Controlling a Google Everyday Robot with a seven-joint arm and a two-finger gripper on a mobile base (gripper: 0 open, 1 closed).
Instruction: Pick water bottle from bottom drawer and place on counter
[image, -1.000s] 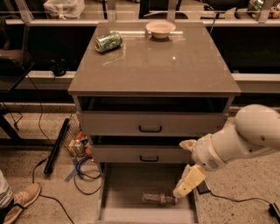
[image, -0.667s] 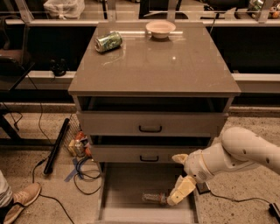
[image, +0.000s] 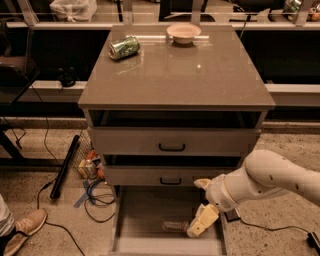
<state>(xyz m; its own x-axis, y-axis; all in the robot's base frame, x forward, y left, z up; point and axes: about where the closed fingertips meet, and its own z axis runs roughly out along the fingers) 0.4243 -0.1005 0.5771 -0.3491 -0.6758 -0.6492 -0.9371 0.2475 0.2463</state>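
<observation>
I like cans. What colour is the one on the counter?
Green can, camera view; the gripper is at the bottom drawer.

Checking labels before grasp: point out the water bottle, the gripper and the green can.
water bottle (image: 175, 226), camera view, middle of its clear body.
gripper (image: 196, 210), camera view, midway between its open fingers.
green can (image: 124, 47), camera view, middle of its side.

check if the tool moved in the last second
Yes, the tool has dropped lower and slightly left, below the middle drawer handle, toward the water bottle in the bottom drawer.
</observation>
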